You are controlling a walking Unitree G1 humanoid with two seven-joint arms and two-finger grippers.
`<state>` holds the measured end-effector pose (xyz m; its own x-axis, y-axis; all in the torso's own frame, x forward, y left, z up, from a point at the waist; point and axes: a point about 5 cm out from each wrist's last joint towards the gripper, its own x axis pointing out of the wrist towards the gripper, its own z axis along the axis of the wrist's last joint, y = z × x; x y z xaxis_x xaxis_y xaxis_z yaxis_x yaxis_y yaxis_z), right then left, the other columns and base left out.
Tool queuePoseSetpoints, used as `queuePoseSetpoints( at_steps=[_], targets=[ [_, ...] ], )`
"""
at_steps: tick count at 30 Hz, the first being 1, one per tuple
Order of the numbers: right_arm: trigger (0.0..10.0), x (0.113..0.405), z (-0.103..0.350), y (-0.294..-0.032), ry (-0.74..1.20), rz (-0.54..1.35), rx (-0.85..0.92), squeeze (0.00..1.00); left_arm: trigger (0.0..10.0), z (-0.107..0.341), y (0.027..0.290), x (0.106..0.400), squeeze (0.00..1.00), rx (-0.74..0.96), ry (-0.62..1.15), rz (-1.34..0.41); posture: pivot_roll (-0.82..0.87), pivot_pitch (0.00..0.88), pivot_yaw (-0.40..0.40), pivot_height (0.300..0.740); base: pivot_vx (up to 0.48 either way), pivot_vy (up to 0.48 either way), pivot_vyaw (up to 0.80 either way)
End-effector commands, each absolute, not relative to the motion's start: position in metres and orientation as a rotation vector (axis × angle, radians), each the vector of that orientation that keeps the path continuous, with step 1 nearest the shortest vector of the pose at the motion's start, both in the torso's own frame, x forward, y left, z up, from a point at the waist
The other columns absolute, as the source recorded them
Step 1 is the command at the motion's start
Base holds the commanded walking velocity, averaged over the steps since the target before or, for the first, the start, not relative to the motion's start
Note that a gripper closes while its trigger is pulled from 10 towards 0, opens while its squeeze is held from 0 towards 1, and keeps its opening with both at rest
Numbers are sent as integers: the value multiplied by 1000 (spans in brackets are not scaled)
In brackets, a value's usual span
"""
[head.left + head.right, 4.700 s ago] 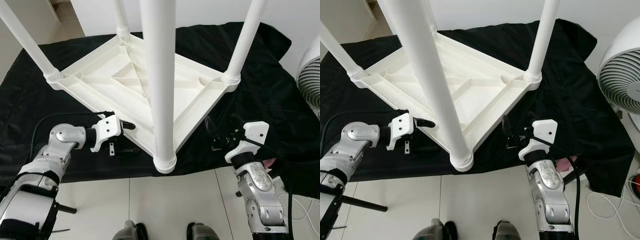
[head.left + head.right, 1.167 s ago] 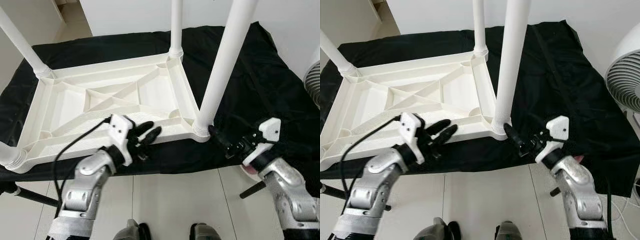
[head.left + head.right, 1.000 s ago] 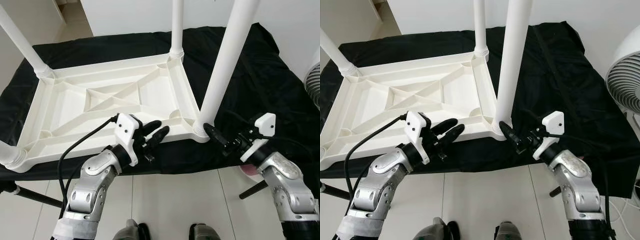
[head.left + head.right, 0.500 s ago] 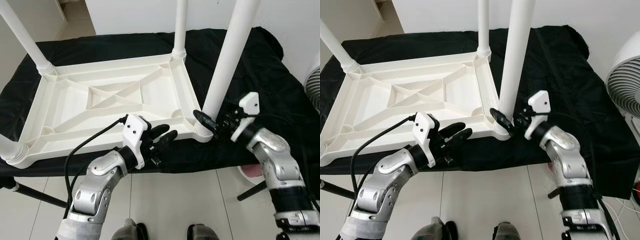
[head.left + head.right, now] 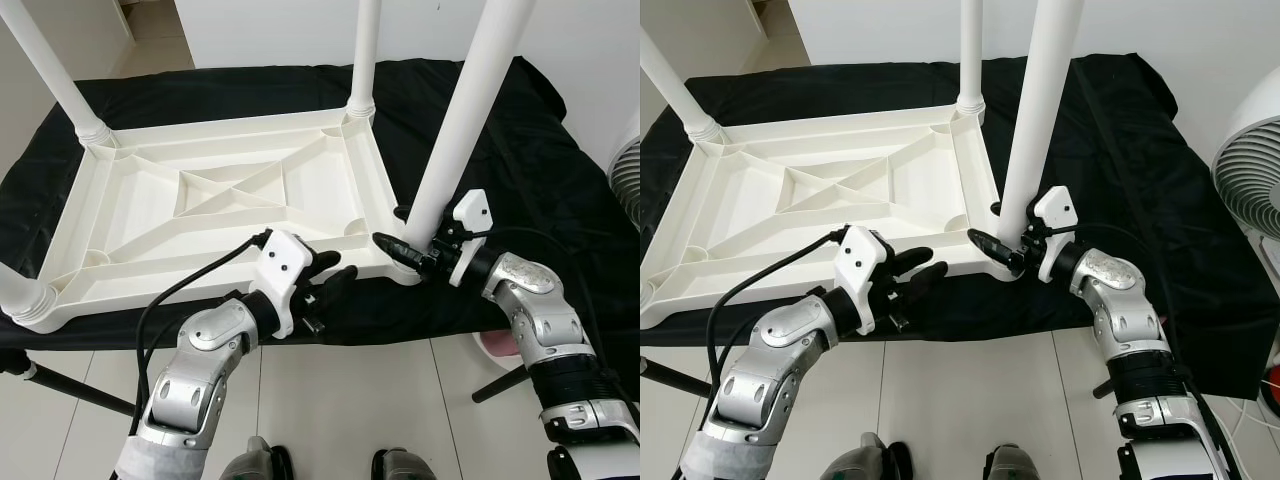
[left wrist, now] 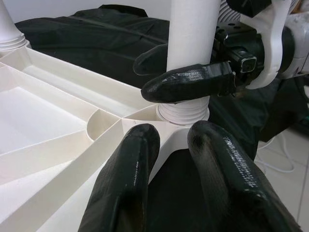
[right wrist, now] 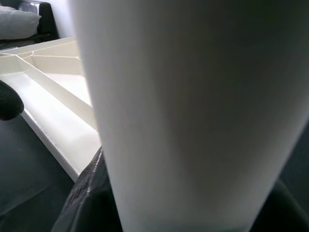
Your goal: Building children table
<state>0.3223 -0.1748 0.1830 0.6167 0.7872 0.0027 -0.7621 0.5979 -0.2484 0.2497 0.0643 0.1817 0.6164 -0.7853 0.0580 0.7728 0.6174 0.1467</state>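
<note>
Seen from the head camera's left eye, a white plastic children's table (image 5: pixel 220 205) lies upside down on a black cloth (image 5: pixel 520 150), its ribbed underside facing up and its white legs standing upward from the corners. The right gripper (image 5: pixel 405 238) is at the base of the nearest leg (image 5: pixel 455 130), with one black finger in front of the leg and the other behind it, so the fingers are clamped around that leg just above its threaded collar. The left gripper (image 5: pixel 330 272) sits at the near edge of the upturned top, its fingers apart and pointing toward the same corner. The right eye shows the same scene: the right gripper's fingers (image 5: pixel 985 243) wrap the leg base, the left gripper's fingers (image 5: pixel 915 262) lie spread beside the table edge, and a white fan (image 5: pixel 1250 150) stands off to the right, past the cloth. In the left wrist view, the two left fingers (image 6: pixel 130 188) are parted in the foreground, and just beyond their tips is the leg's ribbed collar (image 6: pixel 183 113) seated in the corner socket, with one right finger (image 6: pixel 193 84) pressed across the front of the leg. In the right wrist view, the leg (image 7: pixel 183 111) is very close and blurred between the fingers, with the table's underside (image 7: pixel 53 92) beyond.
</note>
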Motion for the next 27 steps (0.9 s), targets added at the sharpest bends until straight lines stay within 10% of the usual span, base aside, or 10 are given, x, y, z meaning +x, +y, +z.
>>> queuePoseSetpoints(
  at_steps=[1, 27],
  targets=[
    [0, 321, 182, -173, -115, 936, -259, 0, 10000, 170, 69, 253, 0, 101, -71, -663, -101, 109, 68, 740, 0, 0, 0],
    [0, 292, 161, -160, -114, 432, -66, 0, 10000, 173, 75, 260, 0, 173, -117, -526, -70, 156, 56, 740, 0, 0, 0]
  ],
)
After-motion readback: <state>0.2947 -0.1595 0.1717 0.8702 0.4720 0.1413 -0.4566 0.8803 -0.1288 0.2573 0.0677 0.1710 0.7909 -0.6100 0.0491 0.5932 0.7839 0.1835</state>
